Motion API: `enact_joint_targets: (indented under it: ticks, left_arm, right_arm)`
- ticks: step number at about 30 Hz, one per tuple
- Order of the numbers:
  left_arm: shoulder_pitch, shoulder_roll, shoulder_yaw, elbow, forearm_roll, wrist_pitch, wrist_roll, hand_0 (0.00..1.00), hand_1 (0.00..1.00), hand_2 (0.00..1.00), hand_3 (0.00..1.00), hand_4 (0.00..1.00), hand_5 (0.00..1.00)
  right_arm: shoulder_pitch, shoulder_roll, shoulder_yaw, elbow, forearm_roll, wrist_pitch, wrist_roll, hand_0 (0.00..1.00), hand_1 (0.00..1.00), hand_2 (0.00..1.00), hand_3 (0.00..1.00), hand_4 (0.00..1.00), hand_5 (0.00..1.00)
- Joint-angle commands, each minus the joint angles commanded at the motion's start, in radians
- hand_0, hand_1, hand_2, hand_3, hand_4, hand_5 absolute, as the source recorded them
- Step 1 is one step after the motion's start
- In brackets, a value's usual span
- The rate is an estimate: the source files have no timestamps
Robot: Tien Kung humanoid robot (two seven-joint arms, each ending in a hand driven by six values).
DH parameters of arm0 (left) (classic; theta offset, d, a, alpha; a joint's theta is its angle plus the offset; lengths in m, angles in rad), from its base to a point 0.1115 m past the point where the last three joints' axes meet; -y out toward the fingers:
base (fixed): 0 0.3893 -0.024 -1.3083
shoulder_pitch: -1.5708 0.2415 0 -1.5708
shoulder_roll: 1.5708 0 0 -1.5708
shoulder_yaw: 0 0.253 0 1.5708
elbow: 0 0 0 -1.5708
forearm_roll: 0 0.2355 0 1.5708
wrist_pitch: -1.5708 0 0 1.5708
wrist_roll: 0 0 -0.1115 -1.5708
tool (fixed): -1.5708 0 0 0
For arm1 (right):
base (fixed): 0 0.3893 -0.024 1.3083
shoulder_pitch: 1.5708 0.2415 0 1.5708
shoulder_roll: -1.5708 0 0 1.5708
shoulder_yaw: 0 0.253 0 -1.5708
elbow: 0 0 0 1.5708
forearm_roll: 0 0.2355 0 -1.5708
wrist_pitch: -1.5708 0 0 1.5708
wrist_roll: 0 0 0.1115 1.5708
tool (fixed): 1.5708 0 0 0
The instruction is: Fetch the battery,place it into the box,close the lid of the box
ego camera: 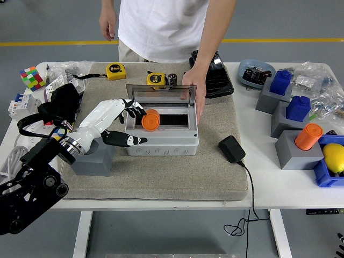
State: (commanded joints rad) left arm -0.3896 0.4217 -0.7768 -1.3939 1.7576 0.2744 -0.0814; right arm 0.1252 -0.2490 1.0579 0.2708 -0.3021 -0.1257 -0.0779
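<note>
An orange cylindrical battery [150, 119] lies inside the grey box [161, 141] on the mat. The box's clear lid [159, 94] stands open and upright. A person's hand [192, 95] holds the lid's right edge and the box's right side. My left hand [124, 122] is open and empty, its fingers spread at the box's left front corner, just left of the battery. My right arm is out of view.
A grey holder block [94, 156] sits under my left forearm. Two tape measures [115, 69] and a black tray [212, 75] lie behind the box. A black adapter [231, 149] lies right of it. Blue and grey blocks [290, 115] crowd the right side.
</note>
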Motion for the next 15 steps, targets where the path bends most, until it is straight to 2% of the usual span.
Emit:
enact_joint_targets:
  ticks: [5, 15]
  left_arm:
    - [-0.012, -0.002, 0.022, 0.005, -0.003, -0.012, 0.016, 0.286, 0.537, 0.566, 0.569, 0.998, 0.244]
    - [-0.04, -0.012, 0.049, -0.003, -0.047, -0.002, -0.002, 0.285, 0.541, 0.567, 0.566, 0.998, 0.278]
  right_arm:
    - [0.001, 0.0, 0.001, 0.0, 0.0, 0.0, 0.0, 0.627, 0.651, 0.64, 0.535, 0.955, 0.422]
    - [0.001, 0.0, 0.0, 0.004, -0.001, -0.002, 0.002, 0.627, 0.651, 0.639, 0.534, 0.954, 0.422]
